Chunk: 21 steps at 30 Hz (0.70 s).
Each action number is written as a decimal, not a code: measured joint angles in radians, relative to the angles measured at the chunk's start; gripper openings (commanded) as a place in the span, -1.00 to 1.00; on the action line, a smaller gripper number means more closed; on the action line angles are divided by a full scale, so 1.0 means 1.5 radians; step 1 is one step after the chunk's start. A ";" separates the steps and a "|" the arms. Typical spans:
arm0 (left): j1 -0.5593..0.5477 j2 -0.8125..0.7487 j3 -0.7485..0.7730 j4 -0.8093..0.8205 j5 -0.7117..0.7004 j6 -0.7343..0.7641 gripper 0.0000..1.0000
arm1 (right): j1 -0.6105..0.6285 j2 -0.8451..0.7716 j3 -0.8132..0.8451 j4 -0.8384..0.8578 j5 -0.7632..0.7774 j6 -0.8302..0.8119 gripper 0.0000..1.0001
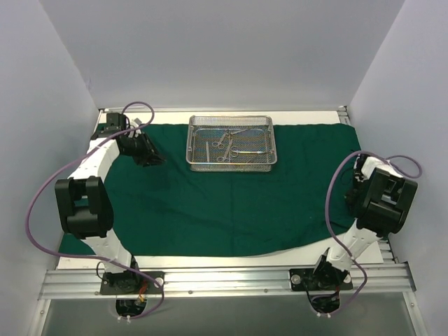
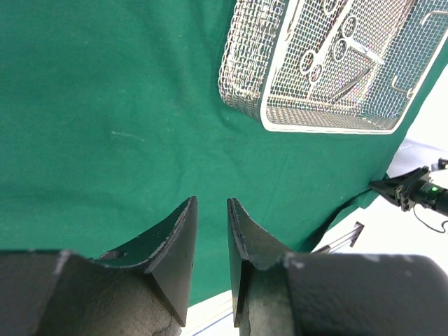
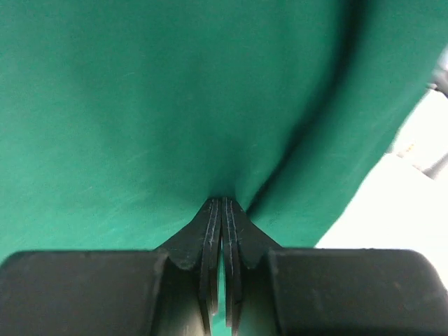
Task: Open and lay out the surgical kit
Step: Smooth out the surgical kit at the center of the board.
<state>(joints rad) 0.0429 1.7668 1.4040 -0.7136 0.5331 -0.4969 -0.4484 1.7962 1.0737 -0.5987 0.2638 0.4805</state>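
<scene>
From above, the dark green cloth wrap (image 1: 210, 203) lies opened flat over most of the table (image 1: 210, 260), its long axis running left to right. Its near edge bows in a curve toward the arms. The silver wire-mesh tray (image 1: 190, 143) sits on the cloth at the far middle, its long side also running left to right. The steel ring-handled instruments (image 1: 227, 140) lie inside it, some along the tray's length, others across it or slanted. The left gripper (image 1: 150, 155) is over the far left part of the cloth, just left of the tray. The right gripper (image 1: 355, 175) is at the cloth's right edge, well apart from the tray.

In the left wrist view, the left gripper (image 2: 212, 210) hangs over bare cloth (image 2: 105, 105), its fingers (image 2: 175, 241) a narrow gap apart with nothing between them. The tray (image 2: 245, 70) is at upper right, one corner toward the camera, and the instruments (image 2: 329, 52) show through the mesh with their ring handles in plain sight. White table (image 2: 427, 133) shows past the cloth's edge.

In the right wrist view, the right gripper (image 3: 222, 206) has its fingers pressed together on the cloth (image 3: 140, 105). A sliver of green shows between them, and a raised fold runs up and to the right from the tips. White table (image 3: 392, 203) shows at lower right.
</scene>
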 measured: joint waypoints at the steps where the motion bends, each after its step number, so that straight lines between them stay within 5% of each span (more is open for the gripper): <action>1: 0.001 -0.002 -0.001 0.000 0.000 0.000 -0.35 | -0.008 -0.003 -0.004 -0.005 0.010 0.004 -1.00; 8: 0.012 -0.005 -0.004 0.000 0.001 0.000 -0.35 | -0.082 -0.009 -0.018 -0.101 0.090 0.057 -1.00; 16: 0.022 -0.005 -0.004 0.000 0.001 0.000 -0.35 | -0.095 -0.167 -0.048 -0.202 0.093 0.130 -1.00; 21: 0.026 -0.005 -0.004 0.000 0.001 0.000 -0.35 | -0.068 -0.164 -0.023 -0.220 0.072 0.121 -1.00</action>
<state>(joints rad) 0.0818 1.7596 1.3983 -0.7136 0.5339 -0.4969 -0.5503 1.5505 1.0393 -0.9295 0.3721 0.6617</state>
